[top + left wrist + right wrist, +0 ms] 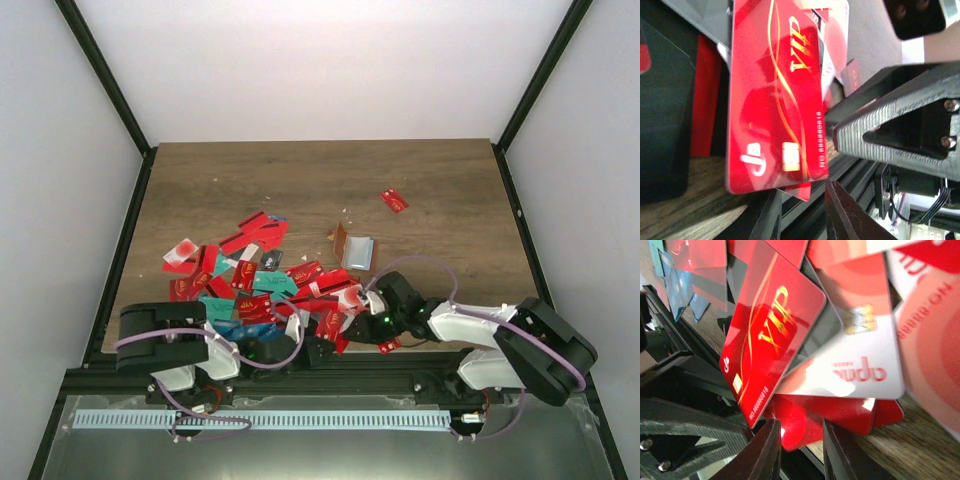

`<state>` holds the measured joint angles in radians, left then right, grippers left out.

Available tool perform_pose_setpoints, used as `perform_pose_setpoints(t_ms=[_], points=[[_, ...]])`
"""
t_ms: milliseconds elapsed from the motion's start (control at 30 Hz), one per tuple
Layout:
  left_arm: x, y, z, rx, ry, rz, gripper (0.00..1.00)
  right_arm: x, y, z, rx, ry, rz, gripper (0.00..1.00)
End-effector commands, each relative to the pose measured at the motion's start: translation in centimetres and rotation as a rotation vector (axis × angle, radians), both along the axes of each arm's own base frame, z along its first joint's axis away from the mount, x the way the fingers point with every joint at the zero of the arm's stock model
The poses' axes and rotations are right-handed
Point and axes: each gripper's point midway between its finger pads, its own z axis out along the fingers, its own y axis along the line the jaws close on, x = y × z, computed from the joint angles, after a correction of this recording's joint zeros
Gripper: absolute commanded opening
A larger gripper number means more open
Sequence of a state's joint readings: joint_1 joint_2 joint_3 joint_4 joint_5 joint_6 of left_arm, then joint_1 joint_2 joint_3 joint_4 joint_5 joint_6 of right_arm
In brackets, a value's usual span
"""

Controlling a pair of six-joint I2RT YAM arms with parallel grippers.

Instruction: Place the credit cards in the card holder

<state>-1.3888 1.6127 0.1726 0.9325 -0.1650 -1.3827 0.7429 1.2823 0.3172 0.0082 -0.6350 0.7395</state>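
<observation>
Overhead, a brown wood-grain table (300, 170) forms the floor of a booth with plain white walls (320, 60) and black metal corner posts (100, 70). A pale ribbed strip (260, 418) runs along the near edge, in front of the arm bases.

Surroundings: one separate red card (394, 200) lies toward the far right, well apart from the rest. Lilac cables (420, 262) loop over the right arm. Both arms reach inward and meet at the near edge of the heap, so their black links cover part of it from above.

Task items: the credit cards (250, 275) form a loose, overlapping heap of thin plastic rectangles left of centre. Most are red, with teal, blue, black and white ones mixed in. The small flat brown leather-like card holder (352, 250) lies open just beside the far right of the heap, pale blue lining showing, apart from both grippers.

Close views: a glossy red VIP card (770, 345) with gold lettering, a gold swirl and a chip sits uppermost at the near edge. It overlaps a white card with red circles (850, 365).

Right gripper (799, 427): jaws narrow, not closed, at the edge of a lower red card (810, 417).

Left gripper (802, 194): fingers stand a little apart with a red corner at the gap. They do not grip it yet.
</observation>
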Motion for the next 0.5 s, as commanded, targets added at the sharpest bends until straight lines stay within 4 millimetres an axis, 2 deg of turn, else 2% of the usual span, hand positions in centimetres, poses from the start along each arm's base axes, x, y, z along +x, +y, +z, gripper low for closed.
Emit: perform_pose_setpoints(t_ms=[0, 200, 467], points=[[1.7, -0.51, 2.14, -0.089, -0.077, 0.066, 0.26, -1.04, -0.76, -1.15, -0.035, 0.04, -0.004, 0.26], [1.82, -0.96, 2.2, -0.09, -0.088, 0.064, 0.21, -1.23, -0.87, -0.95, -0.032, 0.039, -0.003, 0.26], [1.97, -1.12, 2.11, -0.081, -0.101, 0.065, 0.05, -1.15, -0.66, -0.61, -0.018, 0.037, -0.002, 0.26]])
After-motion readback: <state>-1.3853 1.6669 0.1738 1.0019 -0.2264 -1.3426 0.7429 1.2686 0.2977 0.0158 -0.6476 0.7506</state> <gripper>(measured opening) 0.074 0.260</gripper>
